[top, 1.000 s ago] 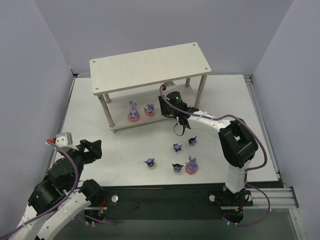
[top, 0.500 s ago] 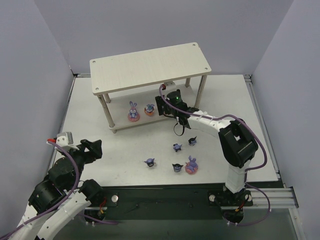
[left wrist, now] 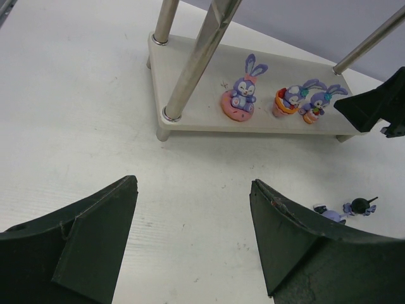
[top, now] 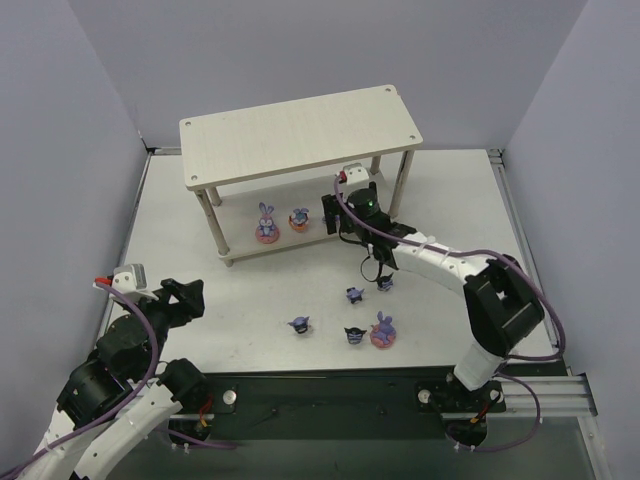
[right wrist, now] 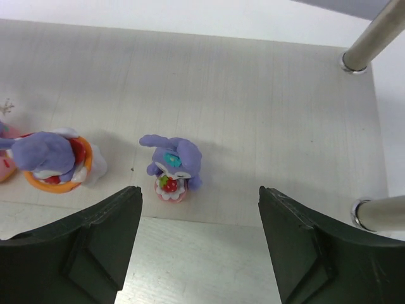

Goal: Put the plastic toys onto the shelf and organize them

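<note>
on shelf (right wrist: 253, 95) lower board, r gripper (right wrist: 197, 193) now spread, prob. let 3rd bunny (right wrist: 171, 166) go; l gripper (left wrist: 193, 183) spread.

I see one bunny (right wrist: 172, 163) on the shelf (right wrist: 253, 95) just ahead of my right claw (right wrist: 199, 196), two bunnies (left wrist: 245, 88) left of it, five toys (top: 352, 295) behind.

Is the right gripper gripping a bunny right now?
No: the right gripper is open, and the small bunny stands free on the shelf, touching neither finger.
</note>
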Tool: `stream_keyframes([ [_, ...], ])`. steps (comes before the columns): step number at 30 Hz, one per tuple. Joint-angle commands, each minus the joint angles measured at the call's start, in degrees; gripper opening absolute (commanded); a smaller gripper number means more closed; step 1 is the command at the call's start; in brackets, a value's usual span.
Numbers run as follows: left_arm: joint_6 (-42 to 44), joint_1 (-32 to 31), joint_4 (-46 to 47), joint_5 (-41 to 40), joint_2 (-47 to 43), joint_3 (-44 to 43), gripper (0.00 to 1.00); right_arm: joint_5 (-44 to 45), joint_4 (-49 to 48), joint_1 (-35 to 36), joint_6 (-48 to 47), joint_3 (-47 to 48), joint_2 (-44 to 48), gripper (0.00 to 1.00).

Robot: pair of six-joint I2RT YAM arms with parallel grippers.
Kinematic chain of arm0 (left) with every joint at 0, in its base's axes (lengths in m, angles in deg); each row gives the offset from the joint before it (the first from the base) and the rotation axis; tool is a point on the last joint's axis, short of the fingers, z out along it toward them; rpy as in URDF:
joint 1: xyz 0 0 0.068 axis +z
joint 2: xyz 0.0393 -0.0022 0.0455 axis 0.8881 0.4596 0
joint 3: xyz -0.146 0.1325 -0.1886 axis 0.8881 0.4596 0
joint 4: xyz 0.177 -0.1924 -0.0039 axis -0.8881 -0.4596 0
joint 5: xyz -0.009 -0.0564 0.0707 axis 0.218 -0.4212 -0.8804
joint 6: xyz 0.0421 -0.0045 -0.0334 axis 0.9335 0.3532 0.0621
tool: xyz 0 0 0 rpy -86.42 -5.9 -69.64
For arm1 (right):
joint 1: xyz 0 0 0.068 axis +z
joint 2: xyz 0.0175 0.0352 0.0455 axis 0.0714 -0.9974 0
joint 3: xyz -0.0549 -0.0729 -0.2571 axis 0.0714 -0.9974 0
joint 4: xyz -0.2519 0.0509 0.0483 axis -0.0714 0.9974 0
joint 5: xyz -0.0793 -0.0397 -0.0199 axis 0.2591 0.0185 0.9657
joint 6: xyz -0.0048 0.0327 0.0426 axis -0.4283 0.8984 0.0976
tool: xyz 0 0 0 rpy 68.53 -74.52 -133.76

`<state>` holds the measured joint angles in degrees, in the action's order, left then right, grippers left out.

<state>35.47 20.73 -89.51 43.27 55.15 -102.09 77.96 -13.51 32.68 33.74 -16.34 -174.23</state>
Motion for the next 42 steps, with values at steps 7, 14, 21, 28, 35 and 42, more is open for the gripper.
stream_keyframes([
  [7,0.26,-0.19,0.67,-0.09,-0.95,-0.17,0.82,2.96,9.96,4.44,6.9,-6.25,15.35,0.77],
  [14,0.35,-0.19,1.1,0.88,-1.04,0.1,0.82,6.48,24.89,5.85,16.13,-14.16,28.25,0.78],
  [21,0.52,-0.19,1.81,1.76,-0.95,0.36,0.82,8.59,34.31,5.76,22.81,-22.78,41.89,0.78],
  [28,0.61,-0.19,2.25,2.72,0.1,0.45,0.82,4.74,43.72,5.59,26.17,-24.73,53.32,0.79],
  [35,1.66,-0.19,3.56,5.71,1.42,0.62,0.82,-9.59,45.83,5.59,20.64,-25.43,54.13,0.79],
  [42,3.68,-0.19,5.59,9.4,4.41,0.71,0.82,-15.5,43.9,6.64,15.1,-26.93,47.01,0.75],
])
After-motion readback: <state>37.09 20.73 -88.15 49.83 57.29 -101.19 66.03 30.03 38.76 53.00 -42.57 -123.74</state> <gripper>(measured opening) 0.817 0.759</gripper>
